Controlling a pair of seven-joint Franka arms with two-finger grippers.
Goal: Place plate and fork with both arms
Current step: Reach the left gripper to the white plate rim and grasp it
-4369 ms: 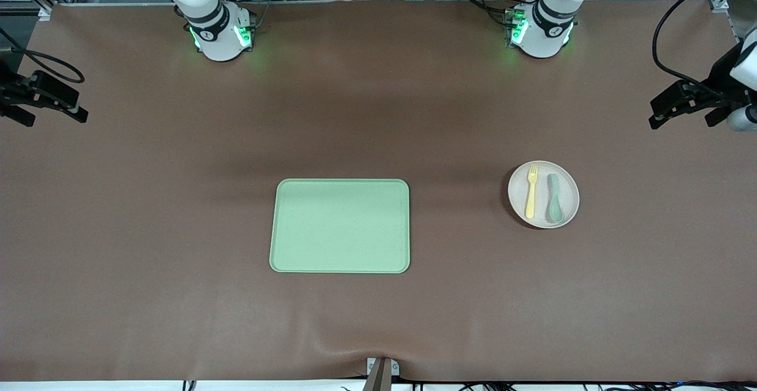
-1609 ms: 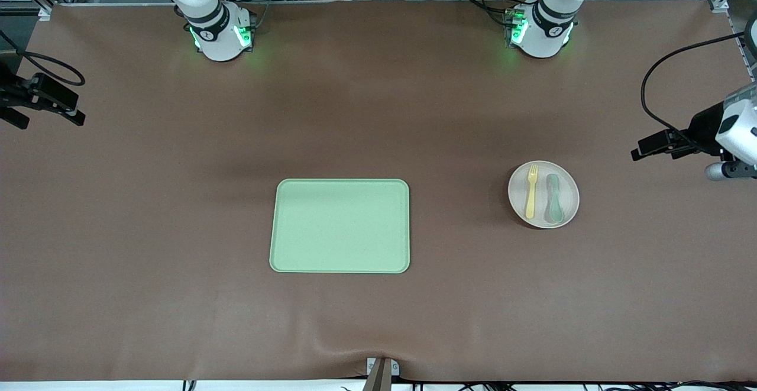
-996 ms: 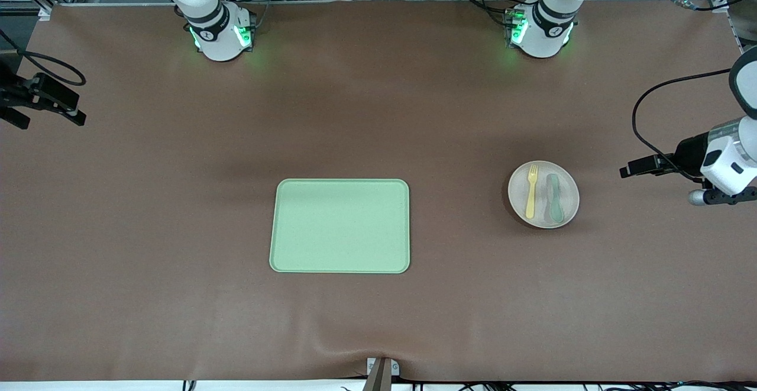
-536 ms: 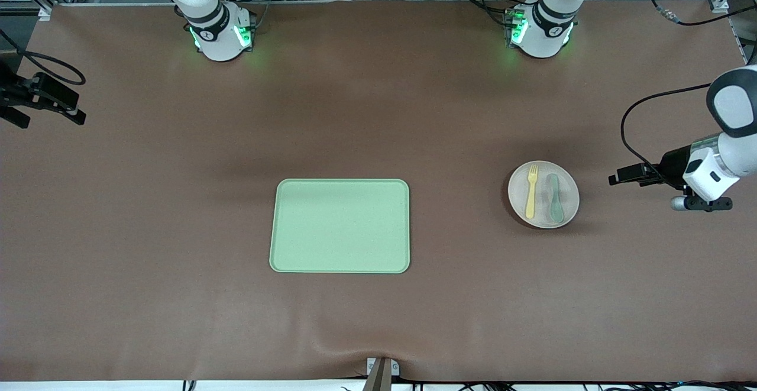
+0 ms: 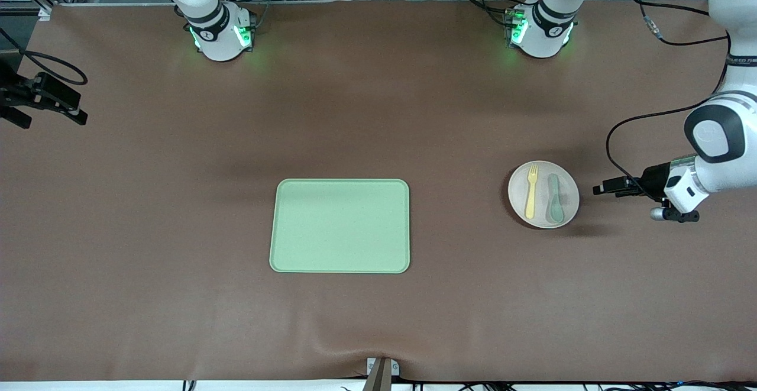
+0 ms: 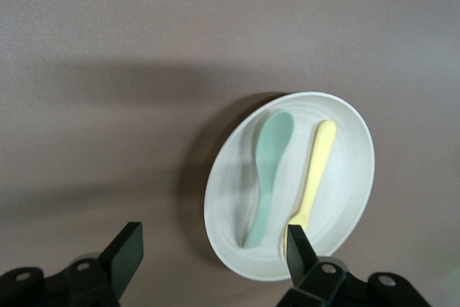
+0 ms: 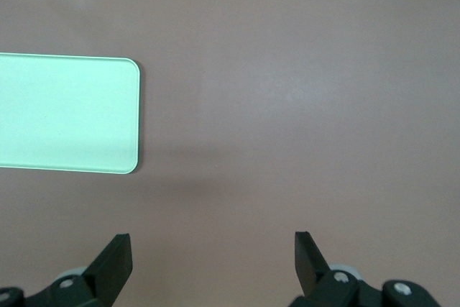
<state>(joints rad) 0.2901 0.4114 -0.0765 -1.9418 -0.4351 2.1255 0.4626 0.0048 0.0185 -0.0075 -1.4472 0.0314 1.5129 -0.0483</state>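
Two utensils lie side by side on the plate [image 5: 543, 194] — the fork [image 5: 531, 191], pale yellow, and a grey-green spoon [image 5: 554, 199] — with the fork on the side toward the tray [image 5: 340, 226] and the spoon on the side toward the left arm's end of the table. The plate sits on the brown table [image 5: 378, 113], well apart from the light-green tray, which lies mid-table.

The left gripper [image 5: 598, 189] hangs low just beside the plate, at its edge toward the left arm's end of the table, fingers pointing at the rim. In the left wrist view its jaws stand wide apart, holding nothing; the plate [image 6: 215, 206] lies ahead of the jaws, spanning most of the gap between them, and one fingertip [image 6: 296, 246] overlaps the fork's [image 6: 314, 170] tine end in that view, while the spoon [image 6: 267, 167] lies between the two fingers' lines.

The right gripper [image 5: 56, 107] waits up at the right arm's end of the table, over bare cloth. Its jaws are also spread wide and empty — in the right wrist view a corner of the tray [image 7: 65, 113] shows well ahead of them and off to one side.
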